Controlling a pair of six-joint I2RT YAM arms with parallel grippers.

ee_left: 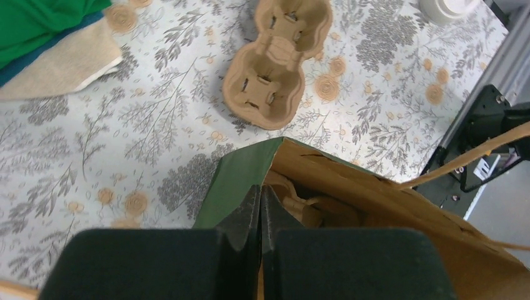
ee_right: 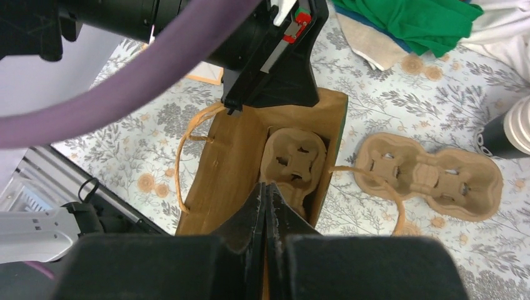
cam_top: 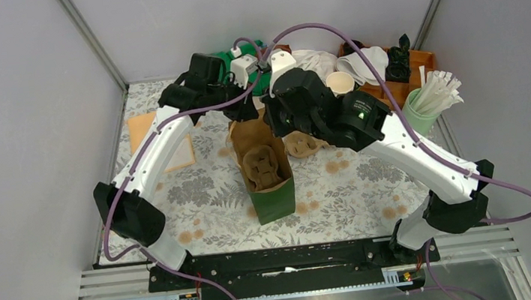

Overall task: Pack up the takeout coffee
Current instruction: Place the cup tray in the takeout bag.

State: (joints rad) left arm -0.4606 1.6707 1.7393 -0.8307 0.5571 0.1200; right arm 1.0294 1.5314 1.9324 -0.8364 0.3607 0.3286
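Left end effector (ee_left: 260,209) is pinched flat on the rim of the paper bag (cam_top: 273,194), with the green outside on one side of the fingers and the brown inside on the other. Right end effector (ee_right: 265,200) also has its fingers pressed together, no gap, tips over the bag mouth at the far part of its right rim; can't tell if it grips the paper. The bag stands upright, mid table (cam_top: 207,194), mouth open. One pulp carrier (cam_top: 264,164) sits down inside it. A second carrier (ee_left: 275,62) lies flat on the table just beside the bag. The takeout coffee (ee_left: 445,7) is only a cropped white shape at the top right edge of the left wrist view, on the table beyond the second carrier, well apart from the bag and not inside it. Green cloth (ee_left: 37,25) is at the far side. An open cream cup (cam_top: 340,81) and straws (cam_top: 437,93) are at the far right.
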